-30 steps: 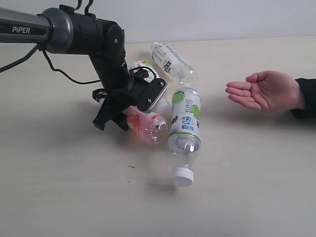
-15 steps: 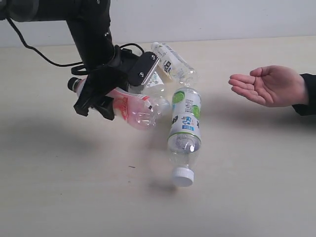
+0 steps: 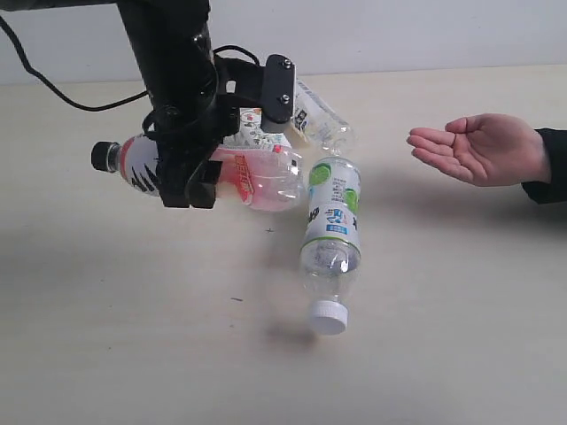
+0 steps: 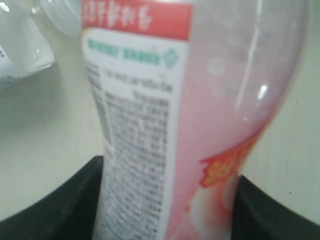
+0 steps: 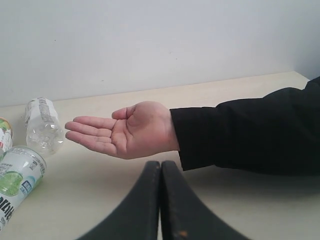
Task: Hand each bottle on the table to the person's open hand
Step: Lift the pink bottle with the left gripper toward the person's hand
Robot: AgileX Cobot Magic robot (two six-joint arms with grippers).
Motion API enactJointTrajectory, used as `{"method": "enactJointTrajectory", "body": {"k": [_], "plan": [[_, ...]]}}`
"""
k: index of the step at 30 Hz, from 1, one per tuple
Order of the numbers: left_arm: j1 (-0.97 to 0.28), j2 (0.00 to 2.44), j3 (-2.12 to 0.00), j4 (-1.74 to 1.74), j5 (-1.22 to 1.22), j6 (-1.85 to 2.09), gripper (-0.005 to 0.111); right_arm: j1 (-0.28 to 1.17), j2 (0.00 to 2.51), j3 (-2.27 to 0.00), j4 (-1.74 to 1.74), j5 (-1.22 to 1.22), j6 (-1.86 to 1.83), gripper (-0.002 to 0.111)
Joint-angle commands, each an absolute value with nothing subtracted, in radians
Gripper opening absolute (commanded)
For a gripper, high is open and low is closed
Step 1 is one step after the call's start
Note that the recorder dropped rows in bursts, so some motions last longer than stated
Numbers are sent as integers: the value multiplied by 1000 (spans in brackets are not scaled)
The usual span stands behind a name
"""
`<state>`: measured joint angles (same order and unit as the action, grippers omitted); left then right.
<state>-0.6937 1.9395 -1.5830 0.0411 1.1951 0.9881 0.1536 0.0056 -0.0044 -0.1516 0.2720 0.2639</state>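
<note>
The small clear plastic bottle with the pink and white label [image 3: 257, 177] has a black cap [image 3: 104, 156]. Its label is white with dark markings near the neck and pink-red toward the base. In the left wrist view [image 4: 165, 125] a red band, a green strip and a block of fine print run along its side, beside pink plastic with orange lettering.

The left gripper [image 3: 190, 193] is clamped across the middle of this bottle, a black finger [image 4: 55, 205] pressing on each side. The bottle lies roughly level in the grip, raised clear of the pale beige wood-grain table [image 3: 133, 336].

The clear green-and-white labelled bottle [image 3: 332, 221] lies flat on the table, its white cap [image 3: 328, 317] toward the camera. The held bottle's base comes just beside the far end of that green-and-white bottle, and its black cap points away from it. Whether the two touch cannot be told.

Beyond the green-and-white bottle lies a clear white text-labelled bottle [image 3: 319, 119]. Beside that, a white doodle-labelled bottle [image 3: 251, 131] is partly hidden by the gripper. On the opposite side of the green-and-white bottle from the held one, a person's open hand [image 3: 483, 150] in a black sleeve waits palm up, well apart.

The right gripper [image 5: 161, 200] has its jaws pressed together on nothing, and it faces that hand.
</note>
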Motion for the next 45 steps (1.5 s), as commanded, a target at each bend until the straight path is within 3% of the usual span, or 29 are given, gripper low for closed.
{"method": "enactJointTrajectory", "body": {"k": [1, 10, 23, 33, 45], "plan": [[-769, 1921, -1581, 231, 1221, 750, 0, 157, 0, 0, -156, 264, 264, 0], [-848, 1919, -1581, 338, 1221, 491, 0, 157, 0, 0, -156, 264, 264, 0], [-848, 1901, -1581, 319, 1221, -46, 0, 157, 0, 0, -156, 264, 264, 0], [-848, 1849, -1703, 13, 1162, -209, 0, 157, 0, 0, -156, 264, 264, 0], [-848, 1851, -1743, -354, 810, -277, 0, 157, 0, 0, -156, 264, 264, 0]]}}
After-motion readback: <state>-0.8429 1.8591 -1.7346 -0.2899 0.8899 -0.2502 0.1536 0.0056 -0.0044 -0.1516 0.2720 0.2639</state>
